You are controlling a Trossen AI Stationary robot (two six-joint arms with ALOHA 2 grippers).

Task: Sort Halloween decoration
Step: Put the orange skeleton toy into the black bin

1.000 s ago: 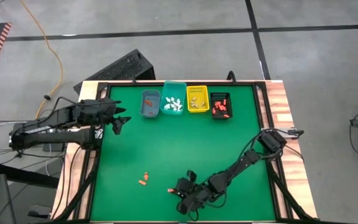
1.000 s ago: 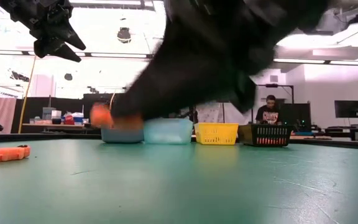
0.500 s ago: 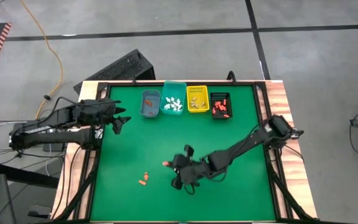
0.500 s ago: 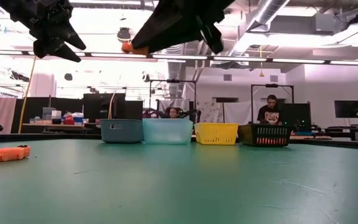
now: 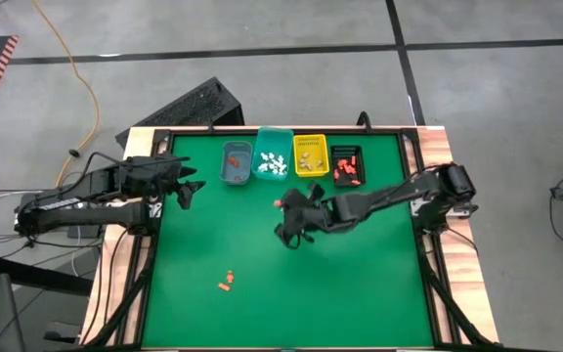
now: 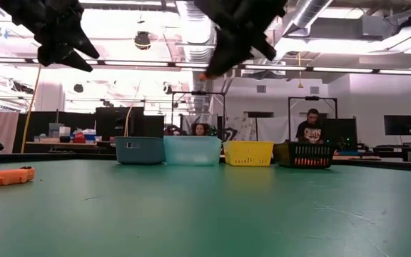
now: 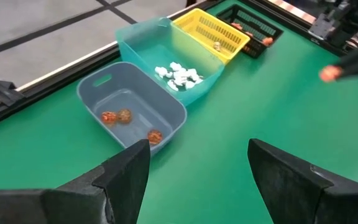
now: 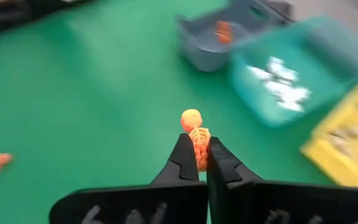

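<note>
So the right gripper (image 8: pixel 196 163) has its fingers pinched on an orange skeleton figurine (image 8: pixel 194 140), hovering mid-table short of the bins (image 5: pixel 292 156). The body is caught, with the head sticking out. Left gripper (image 7: pixel 194 169) waits spread open beside the blue bin (image 7: pixel 135 109).

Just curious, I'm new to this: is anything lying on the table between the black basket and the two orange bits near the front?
In the high view, only the right pincer, gripping an orange skeleton, hangs between the black basket and the orange bits; otherwise bare green mat.
</note>
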